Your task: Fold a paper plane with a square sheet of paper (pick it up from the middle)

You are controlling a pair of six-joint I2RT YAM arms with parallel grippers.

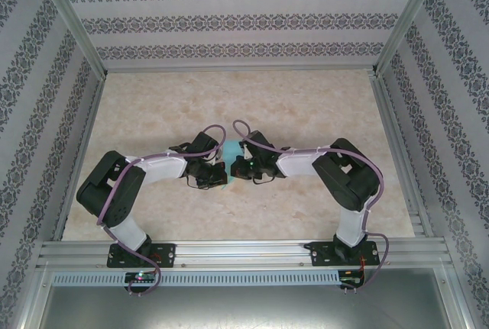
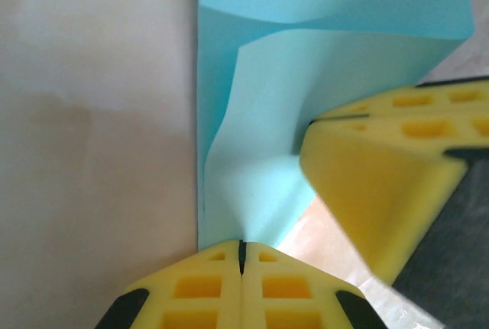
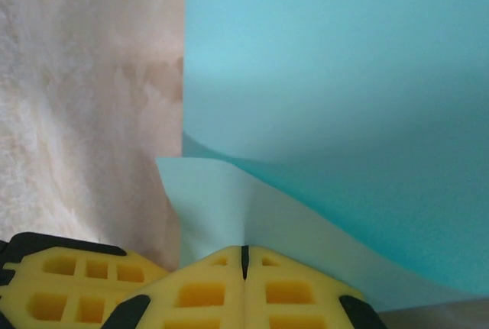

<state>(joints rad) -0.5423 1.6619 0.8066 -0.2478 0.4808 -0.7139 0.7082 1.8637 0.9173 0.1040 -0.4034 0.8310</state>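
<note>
The square sheet of paper [image 1: 230, 151] is teal and lies in the middle of the table, between my two grippers. My left gripper [image 1: 220, 171] and right gripper [image 1: 236, 167] meet tip to tip over it. In the left wrist view the sheet of paper [image 2: 306, 62] curls up off the table, and my left gripper [image 2: 242, 246] is shut on its pinched-up ridge. The right gripper's yellow fingers [image 2: 374, 184] press in beside it. In the right wrist view my right gripper [image 3: 244, 251] is shut on a raised fold of the paper [image 3: 336, 100]. The paper plane is out of view.
The tabletop [image 1: 306, 108] is pale marble. Patterned walls and aluminium posts [image 1: 397, 27] stand on three sides. A metal rail [image 1: 244, 251] runs along the near edge by the arm bases. The left gripper's fingers [image 3: 69, 283] sit close at the lower left of the right wrist view.
</note>
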